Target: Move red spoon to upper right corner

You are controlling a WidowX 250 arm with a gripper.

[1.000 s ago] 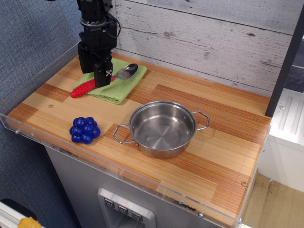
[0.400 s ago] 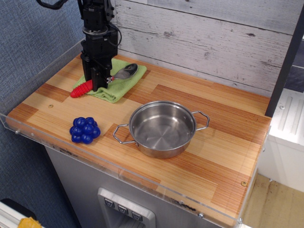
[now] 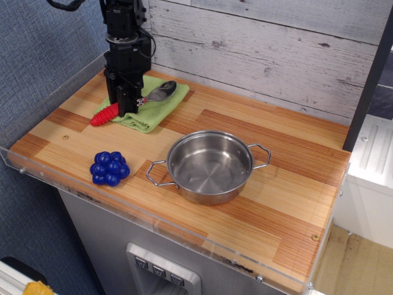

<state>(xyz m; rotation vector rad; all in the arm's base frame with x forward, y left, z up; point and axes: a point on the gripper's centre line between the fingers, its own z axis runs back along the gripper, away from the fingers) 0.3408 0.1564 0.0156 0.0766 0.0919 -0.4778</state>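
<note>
The red spoon (image 3: 104,115) lies on a green cloth (image 3: 152,114) at the back left of the table, red ribbed handle pointing front-left and silver bowl (image 3: 161,91) pointing back-right. My gripper (image 3: 127,109) stands upright over the middle of the handle, its fingertips down on it and seemingly closed around it. The fingers hide the middle of the handle. The spoon still rests on the cloth. The upper right corner (image 3: 331,132) of the striped wooden tabletop is far to the right.
A steel pot (image 3: 210,166) with two handles stands in the middle of the table. A blue bumpy ball (image 3: 109,168) sits near the front left. A clear plastic rim (image 3: 153,221) edges the table, and a plank wall runs along the back.
The gripper turned about its upright axis and came down onto the spoon's handle. It has hardly moved in the last half second. The cloth has shifted slightly.
</note>
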